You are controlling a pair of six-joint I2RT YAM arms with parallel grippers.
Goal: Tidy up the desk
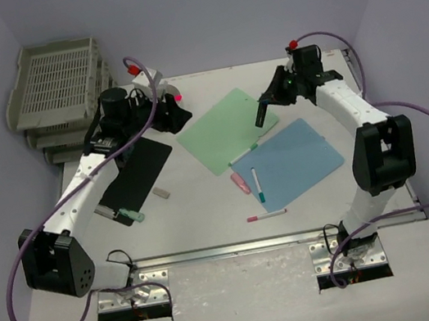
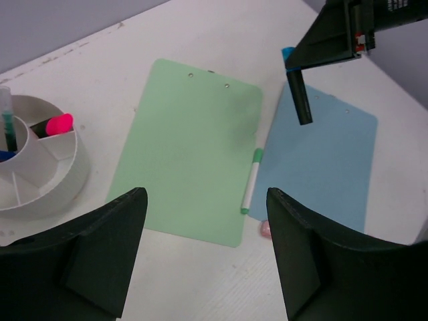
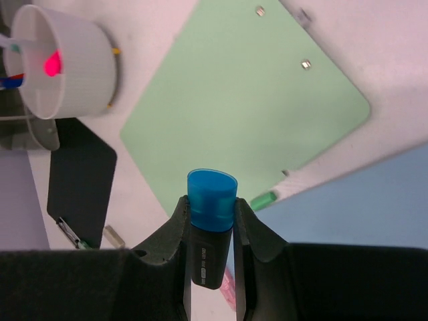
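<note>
The white desk (image 1: 207, 212) holds a green clipboard (image 1: 226, 129), a blue clipboard (image 1: 294, 161) and a black clipboard (image 1: 137, 170). My right gripper (image 3: 210, 200) is shut on a black highlighter with a blue cap (image 3: 210, 221) and holds it above the green clipboard's right edge (image 1: 260, 111). My left gripper (image 2: 204, 254) is open and empty above the desk, just left of the green clipboard (image 2: 190, 147). A white round pen holder (image 2: 40, 174) with a pink highlighter in it stands beside the left gripper. It also shows in the right wrist view (image 3: 63, 60).
Loose on the desk lie a green-capped white pen (image 1: 244, 153) between the clipboards, a pink highlighter (image 1: 240, 182), a teal pen (image 1: 257, 186), a red pen (image 1: 267, 215), a green marker (image 1: 129, 215) and a small grey eraser (image 1: 161, 192). Grey stacked trays (image 1: 60, 88) stand at the back left.
</note>
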